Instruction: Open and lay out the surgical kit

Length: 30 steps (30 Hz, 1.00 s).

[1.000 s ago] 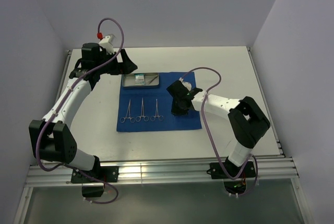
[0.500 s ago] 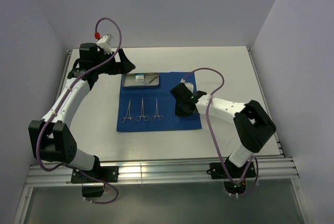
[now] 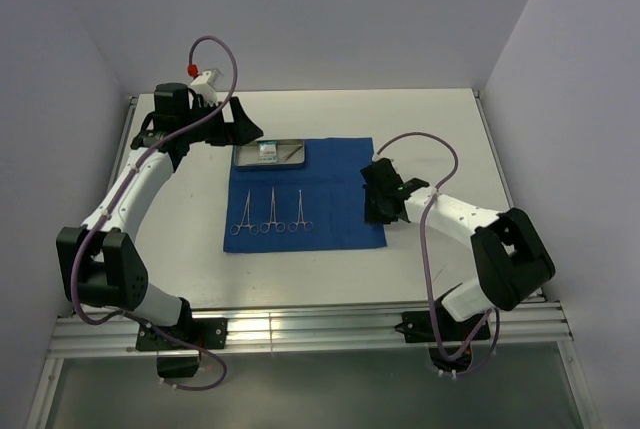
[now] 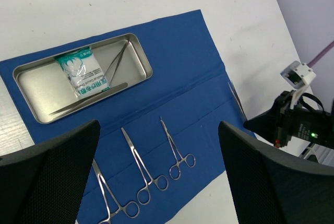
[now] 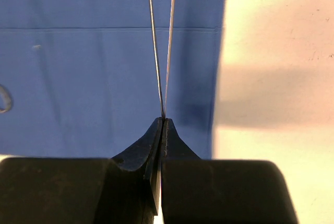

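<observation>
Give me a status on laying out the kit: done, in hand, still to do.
Done: the cloth is spread flat, with three clamps in a row on it. In hand: the right gripper is shut on tweezers over the cloth's right edge. To do: the tray holds the packet and two more instruments; the open left gripper hovers near it.

Fixed camera high at the near side looking down on the whole table (image 3: 440,129), left wrist view high over the blue cloth (image 4: 182,62), right wrist view very close, seemingly at that cloth's right edge
</observation>
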Motion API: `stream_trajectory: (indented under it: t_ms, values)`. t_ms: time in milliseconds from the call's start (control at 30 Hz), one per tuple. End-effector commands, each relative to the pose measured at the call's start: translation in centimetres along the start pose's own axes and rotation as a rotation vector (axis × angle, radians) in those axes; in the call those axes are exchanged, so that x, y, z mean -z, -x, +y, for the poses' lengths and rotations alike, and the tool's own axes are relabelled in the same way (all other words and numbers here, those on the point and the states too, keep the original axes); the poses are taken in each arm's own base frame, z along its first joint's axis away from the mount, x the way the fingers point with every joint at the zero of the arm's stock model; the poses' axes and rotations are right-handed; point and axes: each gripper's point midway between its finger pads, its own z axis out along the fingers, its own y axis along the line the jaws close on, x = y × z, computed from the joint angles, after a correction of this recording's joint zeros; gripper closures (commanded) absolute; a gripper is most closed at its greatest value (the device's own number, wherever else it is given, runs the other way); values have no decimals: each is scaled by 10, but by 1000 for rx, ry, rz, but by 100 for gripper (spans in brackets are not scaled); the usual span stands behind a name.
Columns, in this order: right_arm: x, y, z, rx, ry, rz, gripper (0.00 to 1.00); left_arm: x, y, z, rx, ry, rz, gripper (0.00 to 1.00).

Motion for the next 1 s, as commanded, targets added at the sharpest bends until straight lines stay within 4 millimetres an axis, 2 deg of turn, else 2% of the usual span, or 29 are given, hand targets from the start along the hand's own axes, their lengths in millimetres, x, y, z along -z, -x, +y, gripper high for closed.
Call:
stream_trajectory:
  t_ms: [0,333,967]
  values:
    - [-9,11,-3,15,-2,-13,100,5,20,-13,-46,-52,-34,1]
    - [-20,14,-5,-13,-35,-20,100,2,20,-9,-41,-33,-35,1]
    - [-17,19,5,6,-18,-41,100,2,18,-7,-39,-27,-24,1]
